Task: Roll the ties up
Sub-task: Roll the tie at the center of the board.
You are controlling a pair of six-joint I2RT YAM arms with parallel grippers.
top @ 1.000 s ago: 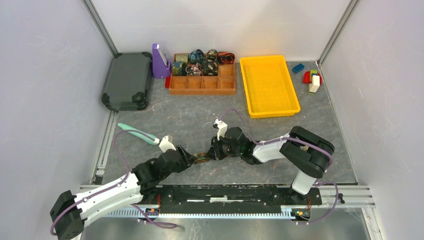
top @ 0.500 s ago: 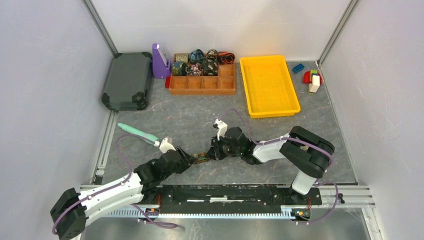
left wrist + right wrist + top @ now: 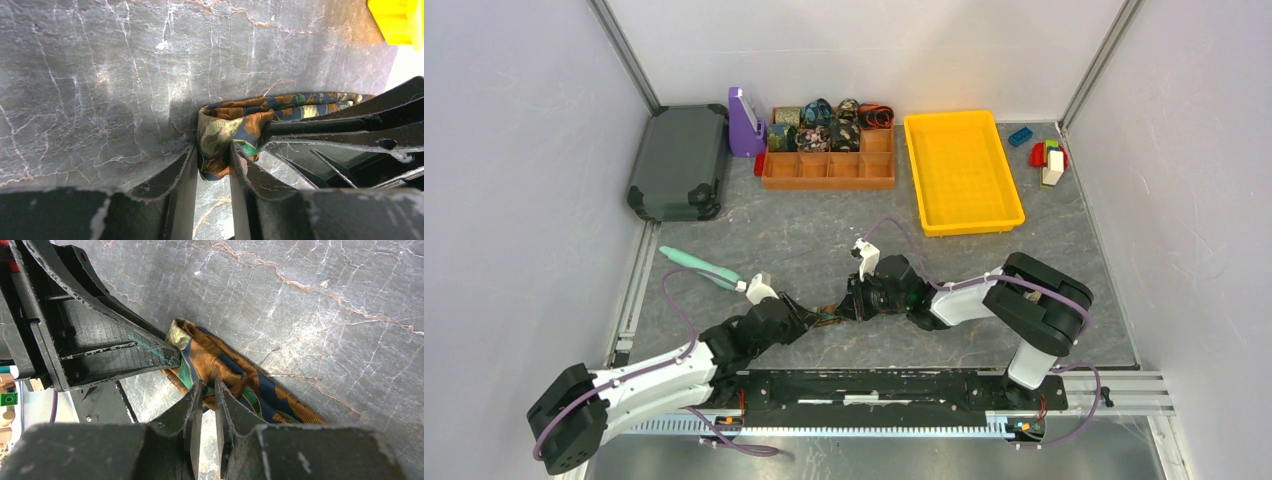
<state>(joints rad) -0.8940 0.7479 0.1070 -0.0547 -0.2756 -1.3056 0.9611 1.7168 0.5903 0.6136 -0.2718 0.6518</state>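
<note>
A bunched orange, blue and green patterned tie (image 3: 830,317) lies on the marble table between the two arms. My left gripper (image 3: 212,152) is closing on one folded end of it (image 3: 220,132). My right gripper (image 3: 207,390) is shut on the tie (image 3: 225,372) from the other side, its fingers close beside the left ones. In the top view both grippers meet at the tie, left (image 3: 809,318) and right (image 3: 848,306). Several rolled ties (image 3: 829,124) sit in the far cells of the brown compartment box (image 3: 829,170).
A yellow tray (image 3: 962,170) stands at the back right, with coloured toy blocks (image 3: 1046,157) beyond it. A dark grey case (image 3: 679,160) and a purple holder (image 3: 744,122) are at the back left. A teal tapered stick (image 3: 696,266) lies left of the left gripper.
The left arm's elbow has shifted slightly right and the cable over the teal stick has moved a little. Both grippers stay at the tie in the same place.
</note>
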